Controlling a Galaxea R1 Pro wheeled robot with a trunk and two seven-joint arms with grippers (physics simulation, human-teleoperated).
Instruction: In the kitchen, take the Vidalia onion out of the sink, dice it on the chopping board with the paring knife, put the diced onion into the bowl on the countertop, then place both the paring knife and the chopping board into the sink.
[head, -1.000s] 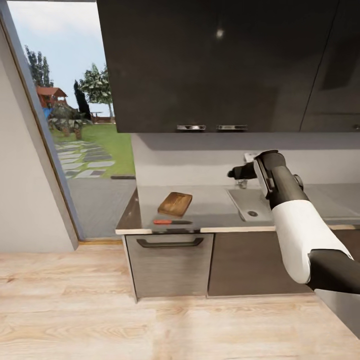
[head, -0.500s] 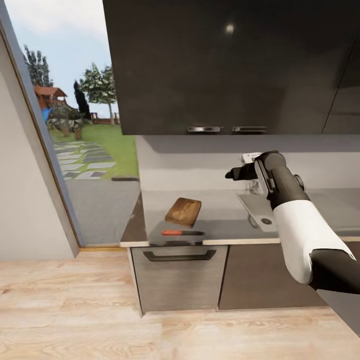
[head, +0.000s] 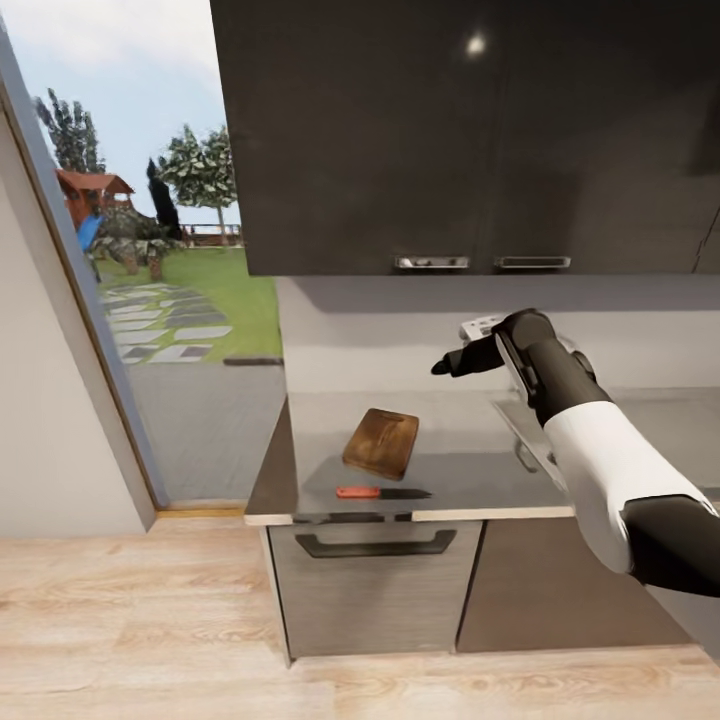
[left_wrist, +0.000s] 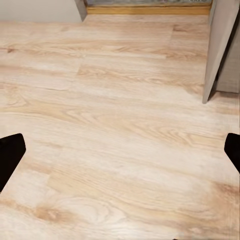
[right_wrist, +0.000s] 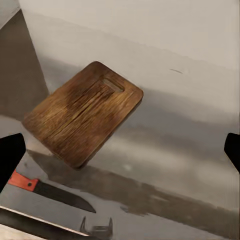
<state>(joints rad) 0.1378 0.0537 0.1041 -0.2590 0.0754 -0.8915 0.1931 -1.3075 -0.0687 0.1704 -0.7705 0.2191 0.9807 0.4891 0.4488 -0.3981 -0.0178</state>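
Note:
The brown chopping board (head: 381, 443) lies on the grey countertop (head: 460, 455) near its left end, with its slot handle toward the wall. The paring knife (head: 382, 492), with a red handle and dark blade, lies at the counter's front edge just in front of the board. My right gripper (head: 440, 368) hangs open above the counter, to the right of the board and higher up. The right wrist view looks down on the board (right_wrist: 82, 115) and the knife (right_wrist: 50, 190) between the spread fingers of the gripper (right_wrist: 120, 152). Part of the sink (head: 520, 435) shows behind my right forearm. My left gripper (left_wrist: 120, 152) is open over the wooden floor. The onion and the bowl are out of view.
Dark wall cabinets (head: 460, 130) hang low over the counter. A drawer with a dark handle (head: 375, 545) sits below the knife. A glass opening onto a garden (head: 160, 280) is to the left of the counter's end. Light wooden floor (head: 140, 620) lies in front.
The camera has moved closer, so the counter looks bigger and sits further right. My right gripper has swung left, closer to the board. The board and the knife have not moved on the counter.

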